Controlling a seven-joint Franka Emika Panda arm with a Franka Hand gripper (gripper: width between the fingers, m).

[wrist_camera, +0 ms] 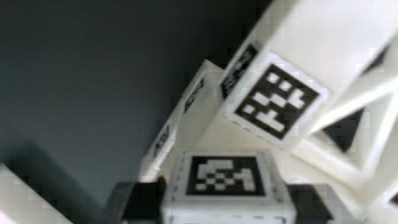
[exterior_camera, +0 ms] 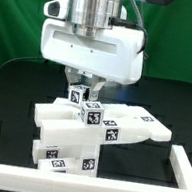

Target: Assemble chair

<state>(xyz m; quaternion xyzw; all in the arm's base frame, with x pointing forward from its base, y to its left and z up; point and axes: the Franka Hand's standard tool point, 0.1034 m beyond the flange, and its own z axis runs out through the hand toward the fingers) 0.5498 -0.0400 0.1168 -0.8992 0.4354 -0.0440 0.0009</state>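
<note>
One small cube (exterior_camera: 78, 92) is sitting clenched in my hand (exterior_camera: 82, 85), resting on the chair parts (exterior_camera: 85, 135) stacked mid-tabletop (exterior_camera: 14, 88). I am judging the grip shallow; any tilt risks slipping or a misaligned seating.

arm upright, pincer (exterior_camera: 80, 85) pointing down, fingers half-closed

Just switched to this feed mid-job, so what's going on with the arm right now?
The Panda arm is low over a cluster of white tagged chair parts piled between the white border rails on the dark table. Its gripper sits around a small tagged cube at the top of the pile, and the wrist view shows that cube between the fingers, apparently gripped. The other pieces lie stacked and fanned out below it, and a chair shape lying on its side is recognizable.
</note>
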